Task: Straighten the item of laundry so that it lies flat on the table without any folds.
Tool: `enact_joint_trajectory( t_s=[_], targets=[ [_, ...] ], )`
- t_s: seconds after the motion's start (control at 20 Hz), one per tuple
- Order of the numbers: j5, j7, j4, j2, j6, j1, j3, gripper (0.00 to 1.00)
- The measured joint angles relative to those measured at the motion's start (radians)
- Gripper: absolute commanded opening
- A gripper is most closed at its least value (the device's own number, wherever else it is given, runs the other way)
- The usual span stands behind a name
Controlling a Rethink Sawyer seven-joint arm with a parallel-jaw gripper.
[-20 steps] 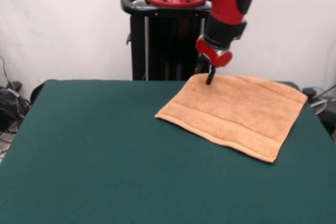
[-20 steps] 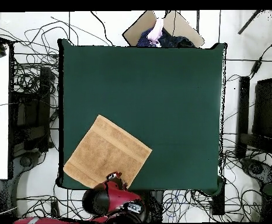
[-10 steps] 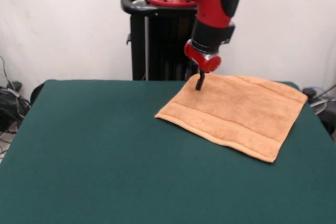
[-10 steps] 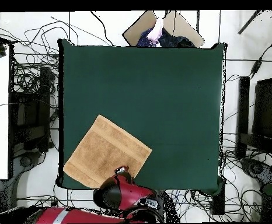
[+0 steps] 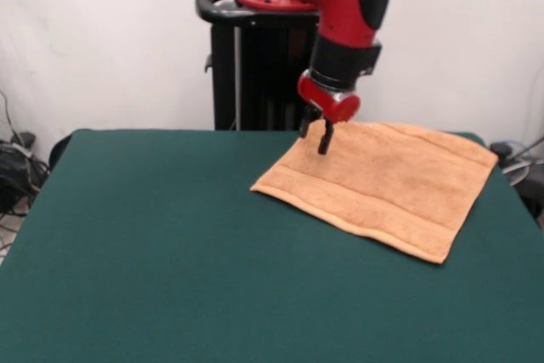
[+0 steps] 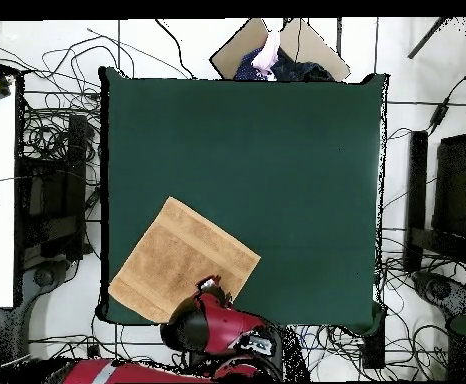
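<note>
Towel position relative to our gripper is what the next move turns on, so we start from the near side of the front view and work back. Nearest the camera, the table is bare green felt. Beyond that comes the towel's near hem, a long straight edge running from its left corner down to the corner closest to us at the right. The cloth sits as a diamond on the right half of the table, with one band stripe just inside this near hem and the other close to the far hem. We see no fold or turned corner; it looks flat already.

At the towel's far left edge, the gripper hangs just above the cloth. Its two dark fingers show parted, with nothing between them. Almost all the towel spreads away from the gripper toward the right and toward the camera.

From overhead, the towel lies in the table's corner beside the robot's base, one corner close to the table edge, and the arm's red wrist hides the gripper.

We judge little is left to straighten.
</note>
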Motion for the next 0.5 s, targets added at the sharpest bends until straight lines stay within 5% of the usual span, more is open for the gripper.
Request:
enact_joint_trajectory(
  t_s=[0.5],
  targets=[
    [-0.001, 0.0, -0.086, 0.021, 0.0, 0.0, 0.002, 1.0]
  ],
)
